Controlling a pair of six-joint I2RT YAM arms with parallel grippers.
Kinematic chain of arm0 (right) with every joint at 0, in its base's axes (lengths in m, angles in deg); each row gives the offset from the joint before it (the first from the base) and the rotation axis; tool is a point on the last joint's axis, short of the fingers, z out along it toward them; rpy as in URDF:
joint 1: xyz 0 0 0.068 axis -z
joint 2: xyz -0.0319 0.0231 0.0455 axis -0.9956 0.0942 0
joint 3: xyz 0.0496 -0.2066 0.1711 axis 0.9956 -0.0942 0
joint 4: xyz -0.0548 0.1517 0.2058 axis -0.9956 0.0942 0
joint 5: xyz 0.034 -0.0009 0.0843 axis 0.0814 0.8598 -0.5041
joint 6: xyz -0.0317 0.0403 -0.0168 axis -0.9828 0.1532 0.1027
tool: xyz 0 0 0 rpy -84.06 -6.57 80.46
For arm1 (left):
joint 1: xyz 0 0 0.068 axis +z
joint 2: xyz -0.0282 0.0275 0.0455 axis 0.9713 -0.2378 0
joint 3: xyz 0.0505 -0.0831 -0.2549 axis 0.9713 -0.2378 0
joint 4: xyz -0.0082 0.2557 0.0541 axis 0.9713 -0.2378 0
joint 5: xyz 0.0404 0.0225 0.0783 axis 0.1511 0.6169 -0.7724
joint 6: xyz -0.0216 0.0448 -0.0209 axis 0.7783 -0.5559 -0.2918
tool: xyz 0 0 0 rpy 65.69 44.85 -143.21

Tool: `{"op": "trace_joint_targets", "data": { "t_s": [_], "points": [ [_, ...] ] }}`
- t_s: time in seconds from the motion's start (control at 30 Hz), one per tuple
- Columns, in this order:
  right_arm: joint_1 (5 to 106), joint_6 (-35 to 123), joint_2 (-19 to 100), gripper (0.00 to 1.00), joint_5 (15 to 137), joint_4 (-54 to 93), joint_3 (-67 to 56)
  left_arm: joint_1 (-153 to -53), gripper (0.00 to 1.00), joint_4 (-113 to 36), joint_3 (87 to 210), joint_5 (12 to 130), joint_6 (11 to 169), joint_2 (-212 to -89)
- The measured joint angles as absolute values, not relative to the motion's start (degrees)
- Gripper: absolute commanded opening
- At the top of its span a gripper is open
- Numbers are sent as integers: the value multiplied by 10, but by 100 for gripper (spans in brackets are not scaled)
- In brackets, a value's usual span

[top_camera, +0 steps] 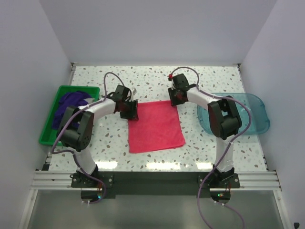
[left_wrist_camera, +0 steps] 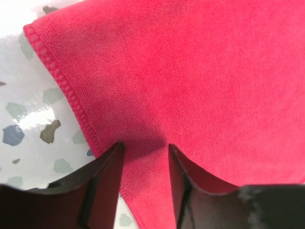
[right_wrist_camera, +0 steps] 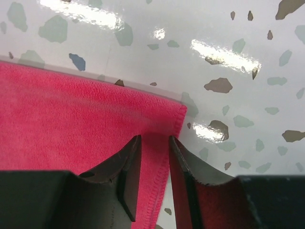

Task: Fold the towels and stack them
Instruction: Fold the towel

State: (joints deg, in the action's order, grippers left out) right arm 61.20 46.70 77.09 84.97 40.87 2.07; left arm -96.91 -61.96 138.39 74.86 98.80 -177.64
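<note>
Now, pink towel: spread flat on the surface, midway between my two arms, sitting slightly skewed.
left tool: down at the towel's left edge, a little nearer the arm bases than the far corner; jaws apart, cloth lying flat between them, nothing pinched up.
right tool: down on the far right corner; jaws apart by a narrow gap, the hem running between them, cloth flat there too.
key relation: the far edge runs left to right from the far left corner to the right tool, and the rest of the cloth stretches back toward the arm bases. Each arm is nearest its own corner.
next move, as I judge it: close on both corners, then carry the far edge over to the near edge.
purple towels: heaped in the green bin, well apart at left.
teal tray: at right, apart from the cloth.
</note>
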Motion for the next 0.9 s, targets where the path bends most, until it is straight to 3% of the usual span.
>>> {"op": "trace_joint_targets", "data": {
  "t_s": [0.2, 0.53, 0.77, 0.9],
  "points": [
    [617, 363, 749, 53, 821, 446, 62, -967, 63, -634, 1438, 741, 922, -1776],
    [625, 163, 782, 45, 756, 562, 201, -923, 63, -630, 1534, 774, 753, -1798],
    [626, 93, 858, 36, 735, 626, 262, -897, 63, -677, 1574, 840, 638, -1854],
    [627, 72, 887, 36, 730, 652, 286, -898, 63, -708, 1605, 860, 596, -1891]
  ]
}}
